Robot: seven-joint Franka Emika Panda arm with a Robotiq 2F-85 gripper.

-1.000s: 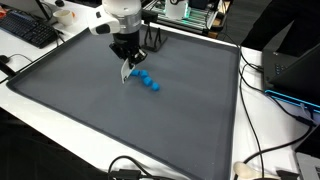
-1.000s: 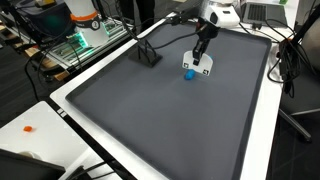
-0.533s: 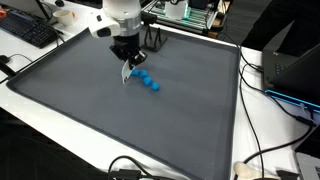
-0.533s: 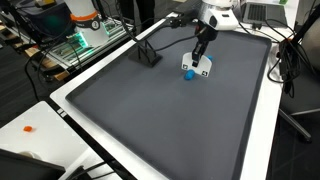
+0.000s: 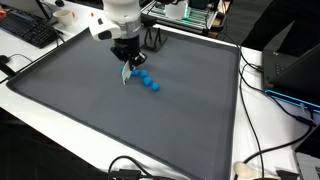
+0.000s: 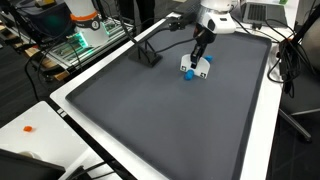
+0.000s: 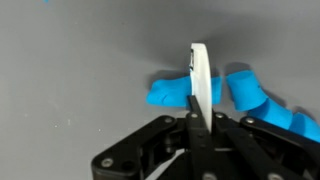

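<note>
Pressing down into a blue chunk (image 5: 149,81), the tool (image 5: 128,72) barely shifted; its grip is closed on a thin white card.

The hand (image 5: 126,72) hangs low over the grey mat (image 5: 90,105) on the counter (image 5: 30,113). Its tips sit just beside a row of blue chunks (image 5: 148,81).

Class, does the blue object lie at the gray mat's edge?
No, the blue object lies well inside the gray mat, away from every edge.
</note>
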